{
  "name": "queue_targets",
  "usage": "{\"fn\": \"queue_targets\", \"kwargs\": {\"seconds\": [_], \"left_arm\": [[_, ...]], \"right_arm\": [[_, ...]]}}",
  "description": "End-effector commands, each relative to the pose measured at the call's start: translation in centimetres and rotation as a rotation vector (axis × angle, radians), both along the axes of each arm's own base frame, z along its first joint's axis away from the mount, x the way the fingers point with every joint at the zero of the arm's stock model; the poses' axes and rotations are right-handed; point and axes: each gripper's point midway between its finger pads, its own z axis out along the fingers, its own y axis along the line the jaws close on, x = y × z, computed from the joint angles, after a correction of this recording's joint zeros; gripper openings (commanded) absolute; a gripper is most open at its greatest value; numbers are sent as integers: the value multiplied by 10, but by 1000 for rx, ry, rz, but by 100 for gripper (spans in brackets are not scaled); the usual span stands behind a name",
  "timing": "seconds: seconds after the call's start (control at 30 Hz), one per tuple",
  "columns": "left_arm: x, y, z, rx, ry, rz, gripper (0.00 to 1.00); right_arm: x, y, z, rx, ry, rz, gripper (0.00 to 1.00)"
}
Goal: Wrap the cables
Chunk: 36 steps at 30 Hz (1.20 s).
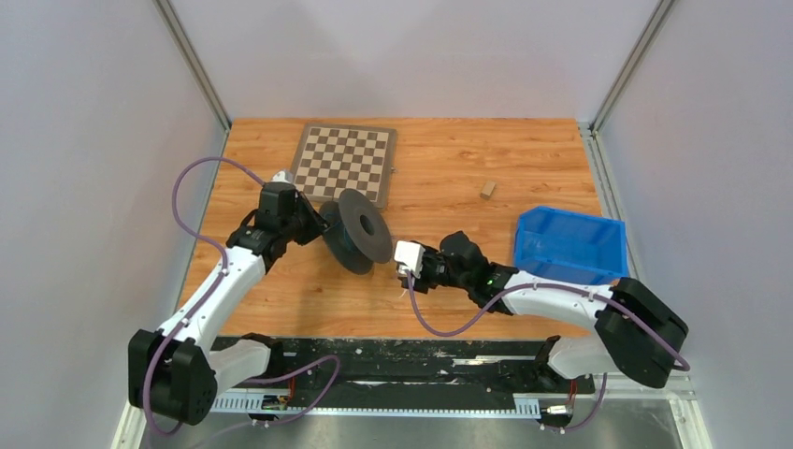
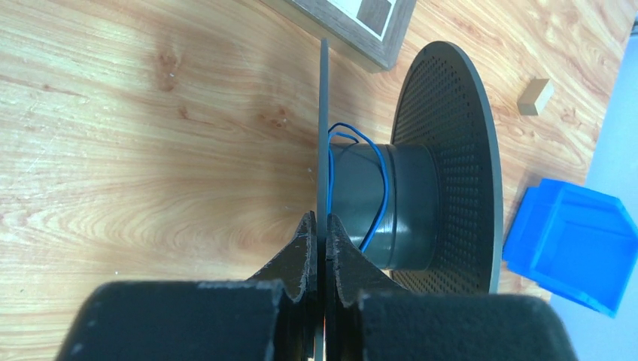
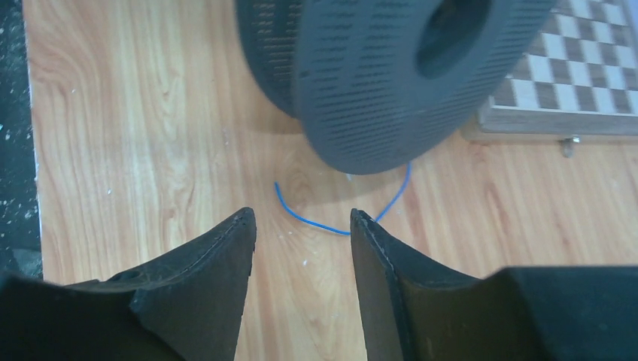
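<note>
left arm (image 1: 224, 281) centre-left, jaws pinching spool (image 2: 451, 150) flange | right arm (image 1: 552, 299) lower centre, jaws spread over loose blue cable (image 3: 323, 226) on tabletop (image 1: 449, 168) | chessboard (image 1: 344, 161) above spool

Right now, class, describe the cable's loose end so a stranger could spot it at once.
Start at the chessboard at the far edge of the wooden table and drop to the dark spool in front of it. On the wood by its perforated flange, ahead of the open fingers of the right gripper, curves the cable: a thread-thin blue line, unlike the boxy blue bin.
</note>
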Motion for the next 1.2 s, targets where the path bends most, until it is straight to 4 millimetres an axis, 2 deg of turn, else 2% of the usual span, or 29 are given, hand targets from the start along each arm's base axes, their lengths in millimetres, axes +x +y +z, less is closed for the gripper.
{"fn": "queue_targets", "kwargs": {"seconds": [0.0,0.2,0.5,0.67,0.87,1.0,1.17], "left_arm": [[30,-3,31,-70,-99,50,0],[36,-2,20,-86,-61,57,0],[40,-1,17,-88,-49,53,0],[41,-5,12,-102,-33,36,0],[41,-5,9,-95,-30,33,0],[40,-5,6,-90,-23,31,0],[40,-4,5,-85,-20,29,0]], "right_arm": [[-7,7,-14,-41,-7,108,51],[12,11,-27,-165,-189,242,49],[24,15,-65,-300,-205,308,44],[22,16,-76,-342,-199,342,44],[33,14,-90,-412,-199,319,40],[35,16,-100,-442,-189,328,32],[26,17,-105,-441,-157,370,12]]}}
